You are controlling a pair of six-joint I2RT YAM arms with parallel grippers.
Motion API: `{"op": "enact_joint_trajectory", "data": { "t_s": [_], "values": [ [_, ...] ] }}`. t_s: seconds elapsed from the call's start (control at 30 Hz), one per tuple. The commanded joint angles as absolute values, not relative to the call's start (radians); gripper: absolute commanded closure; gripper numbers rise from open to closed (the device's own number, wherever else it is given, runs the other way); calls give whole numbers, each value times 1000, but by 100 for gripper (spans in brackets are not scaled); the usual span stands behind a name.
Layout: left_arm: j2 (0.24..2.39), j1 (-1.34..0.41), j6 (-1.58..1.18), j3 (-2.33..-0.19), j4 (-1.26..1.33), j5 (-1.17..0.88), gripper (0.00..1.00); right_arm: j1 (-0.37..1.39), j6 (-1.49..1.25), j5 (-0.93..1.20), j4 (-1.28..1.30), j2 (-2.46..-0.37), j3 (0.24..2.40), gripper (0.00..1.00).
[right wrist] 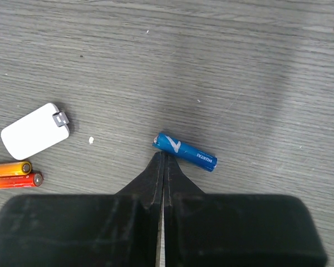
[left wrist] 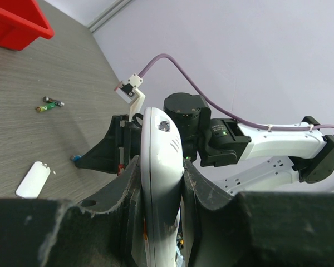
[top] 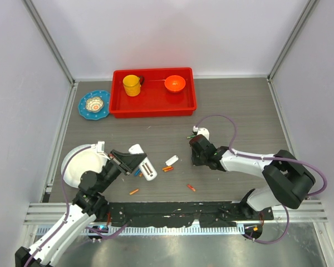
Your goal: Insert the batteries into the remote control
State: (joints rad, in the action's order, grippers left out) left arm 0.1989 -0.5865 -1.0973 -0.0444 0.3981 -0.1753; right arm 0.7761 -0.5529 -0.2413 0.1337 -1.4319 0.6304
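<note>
Top external view: five orange or red batteries (top: 167, 168) are counted on the table (top: 234, 111), two paired at centre, two apart lower down and one partly hidden by the remote control, all well inside its edges. One blue battery (right wrist: 186, 152) is seen just beyond the right gripper (right wrist: 162, 167), whose jaws are pressed together. One rounded white remote control (left wrist: 158, 144) is pinched by the left gripper (left wrist: 161, 165) at lower left. One cover piece (right wrist: 34, 130) lies beside the pair.
</note>
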Motion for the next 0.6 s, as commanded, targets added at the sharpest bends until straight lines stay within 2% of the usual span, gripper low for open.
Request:
{"op": "enact_joint_trajectory", "data": {
  "t_s": [0.0, 0.03, 0.07, 0.13, 0.3, 0.33, 0.47, 0.57],
  "values": [
    [204, -581, -1100, 58, 433, -170, 100, 778, -502, -198, 78, -1410, 653, 91],
    [204, -581, -1100, 60, 431, -172, 100, 778, -476, -146, 72, -1395, 652, 86],
    [201, -581, -1100, 60, 431, -172, 100, 778, -460, -117, 69, -1359, 646, 75],
    [198, -581, -1098, 60, 431, -172, 100, 778, -439, -81, 95, -1327, 653, 65],
    [199, -581, -1097, 63, 437, -173, 100, 778, -397, -126, 181, -1258, 709, 55],
    [201, -581, -1098, 63, 440, -176, 100, 778, -387, -149, 210, -1261, 718, 49],
    [201, -581, -1101, 63, 443, -186, 100, 761, -338, -224, 304, -1348, 768, 43],
    [199, -581, -1106, 63, 443, -190, 100, 753, -339, -219, 278, -1376, 752, 37]
  ]
}}
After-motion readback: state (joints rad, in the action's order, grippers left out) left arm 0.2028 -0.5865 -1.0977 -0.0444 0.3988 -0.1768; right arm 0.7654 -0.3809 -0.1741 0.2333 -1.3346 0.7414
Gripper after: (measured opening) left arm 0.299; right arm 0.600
